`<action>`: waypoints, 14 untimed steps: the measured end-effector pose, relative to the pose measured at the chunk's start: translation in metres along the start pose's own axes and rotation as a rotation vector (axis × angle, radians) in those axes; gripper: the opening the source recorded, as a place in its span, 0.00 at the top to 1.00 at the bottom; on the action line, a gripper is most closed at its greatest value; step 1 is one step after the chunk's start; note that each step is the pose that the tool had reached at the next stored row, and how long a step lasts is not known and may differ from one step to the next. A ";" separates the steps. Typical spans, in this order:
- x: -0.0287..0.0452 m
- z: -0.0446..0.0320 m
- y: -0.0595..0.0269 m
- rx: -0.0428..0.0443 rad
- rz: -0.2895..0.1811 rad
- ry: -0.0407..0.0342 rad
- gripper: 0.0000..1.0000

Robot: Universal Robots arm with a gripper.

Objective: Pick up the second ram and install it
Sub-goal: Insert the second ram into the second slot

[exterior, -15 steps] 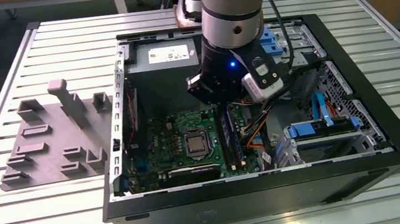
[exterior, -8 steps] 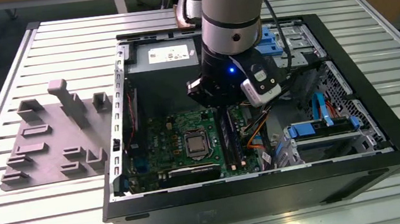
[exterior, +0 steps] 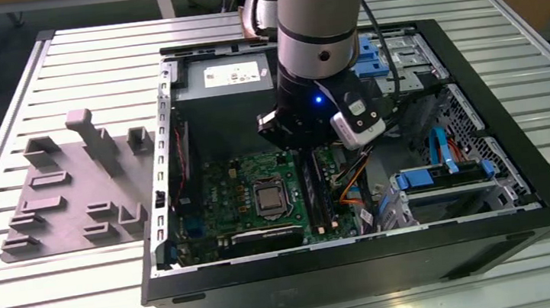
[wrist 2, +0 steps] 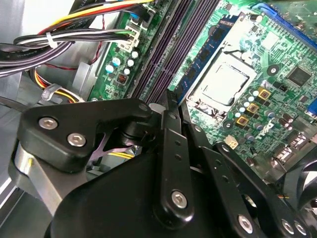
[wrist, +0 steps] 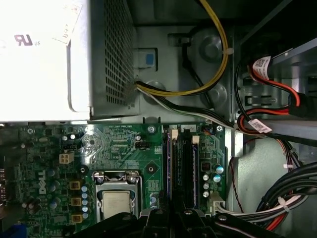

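Second ram (wrist: 171, 168): slim, flat, dark strip with faint blue-green marks; edge-on in line with the black slots (wrist: 188, 168), beside the square metal processor socket (wrist: 117, 202), directly under gripper (wrist 2: 176, 106). Exterior view: ribbed metal table (exterior: 92, 66), black open case (exterior: 369, 270), grey moulded holder (exterior: 65, 199). First wrist view: perforated steel box (wrist: 111, 59), glossy green motherboard (wrist: 114, 144), yellow cables (wrist: 173, 93). Second wrist view: matte black gripper body, bright screw heads (wrist 2: 179, 199). Open or closed: closed.

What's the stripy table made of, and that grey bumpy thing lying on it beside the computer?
The table looks like metal, probably aluminium: silvery ribbed slats that catch the light. The grey holder tray looks like moulded plastic: dull, even grey with no shine, though painted metal can't be ruled out.
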State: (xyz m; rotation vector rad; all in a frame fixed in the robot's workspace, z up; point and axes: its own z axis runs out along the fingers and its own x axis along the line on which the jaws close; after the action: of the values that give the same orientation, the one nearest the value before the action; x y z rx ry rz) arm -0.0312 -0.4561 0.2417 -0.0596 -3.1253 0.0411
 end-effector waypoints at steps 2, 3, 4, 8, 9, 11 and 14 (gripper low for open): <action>0.0000 0.0004 -0.0012 0.0000 -0.003 -0.0001 0.86; -0.0001 0.0006 -0.0015 0.0002 -0.007 -0.0002 0.86; -0.0001 0.0009 -0.0020 0.0002 -0.011 -0.0002 0.86; -0.0010 0.0026 -0.0070 0.0003 -0.016 -0.0005 0.86; -0.0017 0.0030 -0.0089 0.0003 -0.016 -0.0004 0.86; -0.0028 0.0039 -0.0109 0.0005 -0.016 -0.0004 0.86; -0.0045 0.0081 -0.0121 0.0003 -0.016 -0.0005 0.86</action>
State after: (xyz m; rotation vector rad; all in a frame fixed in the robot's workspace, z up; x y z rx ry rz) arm -0.0273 -0.4686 0.2338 -0.0340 -3.1260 0.0414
